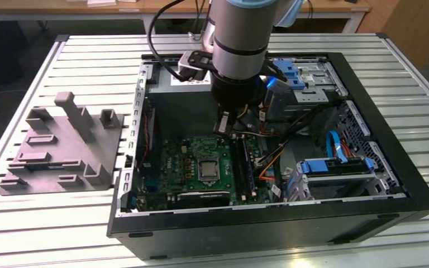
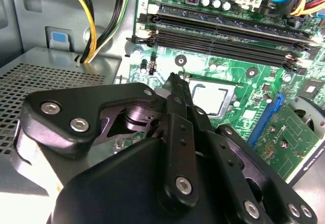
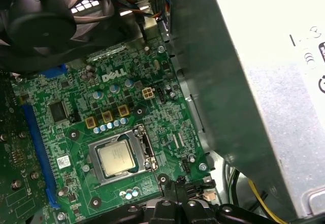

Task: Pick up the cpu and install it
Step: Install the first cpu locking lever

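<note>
The cpu (image 1: 208, 168) lies flat in its socket on the green motherboard (image 1: 177, 167) inside the open computer case (image 1: 415, 195). Its silvery top shows in both wrist views (image 3: 118, 158) (image 2: 210, 98), framed by the metal socket bracket. My gripper (image 1: 225, 129) hangs inside the case, above the board and a little to the far side of the socket. In the second wrist view the black fingers (image 2: 175, 97) meet at the tip with nothing between them, so the gripper (image 2: 173, 79) is shut and apart from the cpu. The fingertips (image 3: 180, 186) hang a short way beyond the socket's edge.
A grey moulded tray (image 1: 58, 151) with upright posts stands on the slatted table at the exterior view's left. Around the gripper are the grey power supply box (image 3: 264, 82), a black fan (image 3: 45, 21), memory slots (image 2: 228, 36), yellow and black cables (image 2: 91, 26) and blue drive cages (image 1: 334, 167).
</note>
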Controlling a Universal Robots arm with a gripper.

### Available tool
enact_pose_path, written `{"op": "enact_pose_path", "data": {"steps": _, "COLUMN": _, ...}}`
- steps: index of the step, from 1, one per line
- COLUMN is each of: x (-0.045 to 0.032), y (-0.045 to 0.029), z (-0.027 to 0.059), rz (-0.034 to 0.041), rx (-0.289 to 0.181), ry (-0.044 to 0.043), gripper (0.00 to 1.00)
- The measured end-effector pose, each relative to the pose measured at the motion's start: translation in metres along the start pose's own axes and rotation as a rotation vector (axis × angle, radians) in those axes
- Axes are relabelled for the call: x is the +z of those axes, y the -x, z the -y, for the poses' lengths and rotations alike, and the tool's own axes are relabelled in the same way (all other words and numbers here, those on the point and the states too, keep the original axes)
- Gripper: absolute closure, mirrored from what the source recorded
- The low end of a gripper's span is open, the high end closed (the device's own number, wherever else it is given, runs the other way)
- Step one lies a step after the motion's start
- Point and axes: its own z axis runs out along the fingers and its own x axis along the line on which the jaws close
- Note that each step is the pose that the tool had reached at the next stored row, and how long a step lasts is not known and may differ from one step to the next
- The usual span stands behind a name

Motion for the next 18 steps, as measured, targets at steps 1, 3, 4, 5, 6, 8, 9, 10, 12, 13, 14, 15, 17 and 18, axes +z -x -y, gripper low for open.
{"op": "enact_pose_path", "data": {"steps": 1, "x": 0.0001, "y": -0.0004, "z": 0.0001, "rz": -0.0002, "rx": -0.005, "ry": -0.0001, "gripper": 0.89}}
{"op": "enact_pose_path", "data": {"steps": 3, "x": 0.0002, "y": -0.0016, "z": 0.0006, "rz": -0.0005, "rx": -0.013, "ry": -0.0003, "gripper": 0.89}}
{"op": "enact_pose_path", "data": {"steps": 4, "x": 0.0001, "y": -0.0023, "z": 0.0009, "rz": -0.0006, "rx": -0.014, "ry": -0.0003, "gripper": 0.89}}
{"op": "enact_pose_path", "data": {"steps": 5, "x": 0.0001, "y": -0.0030, "z": 0.0011, "rz": -0.0007, "rx": -0.014, "ry": -0.0003, "gripper": 0.89}}
{"op": "enact_pose_path", "data": {"steps": 6, "x": 0.0002, "y": -0.0035, "z": 0.0013, "rz": -0.0007, "rx": -0.014, "ry": -0.0003, "gripper": 0.89}}
{"op": "enact_pose_path", "data": {"steps": 8, "x": 0.0002, "y": -0.0047, "z": 0.0017, "rz": -0.0006, "rx": -0.014, "ry": -0.0004, "gripper": 0.89}}
{"op": "enact_pose_path", "data": {"steps": 9, "x": 0.0002, "y": -0.0052, "z": 0.0019, "rz": -0.0005, "rx": -0.014, "ry": -0.0003, "gripper": 0.89}}
{"op": "enact_pose_path", "data": {"steps": 10, "x": 0.0002, "y": -0.0057, "z": 0.0021, "rz": -0.0007, "rx": -0.014, "ry": -0.0004, "gripper": 0.89}}
{"op": "enact_pose_path", "data": {"steps": 12, "x": 0.0002, "y": -0.0068, "z": 0.0025, "rz": -0.0006, "rx": -0.014, "ry": -0.0003, "gripper": 0.89}}
{"op": "enact_pose_path", "data": {"steps": 13, "x": 0.0002, "y": -0.0074, "z": 0.0027, "rz": -0.0006, "rx": -0.014, "ry": -0.0003, "gripper": 0.89}}
{"op": "enact_pose_path", "data": {"steps": 14, "x": 0.0002, "y": -0.0080, "z": 0.0030, "rz": -0.0006, "rx": -0.014, "ry": -0.0003, "gripper": 0.89}}
{"op": "enact_pose_path", "data": {"steps": 15, "x": 0.0003, "y": -0.0086, "z": 0.0032, "rz": -0.0005, "rx": -0.014, "ry": -0.0003, "gripper": 0.89}}
{"op": "enact_pose_path", "data": {"steps": 17, "x": 0.0003, "y": -0.0101, "z": 0.0037, "rz": -0.0008, "rx": -0.015, "ry": -0.0004, "gripper": 0.89}}
{"op": "enact_pose_path", "data": {"steps": 18, "x": 0.0003, "y": -0.0108, "z": 0.0040, "rz": -0.0010, "rx": -0.016, "ry": -0.0005, "gripper": 0.89}}
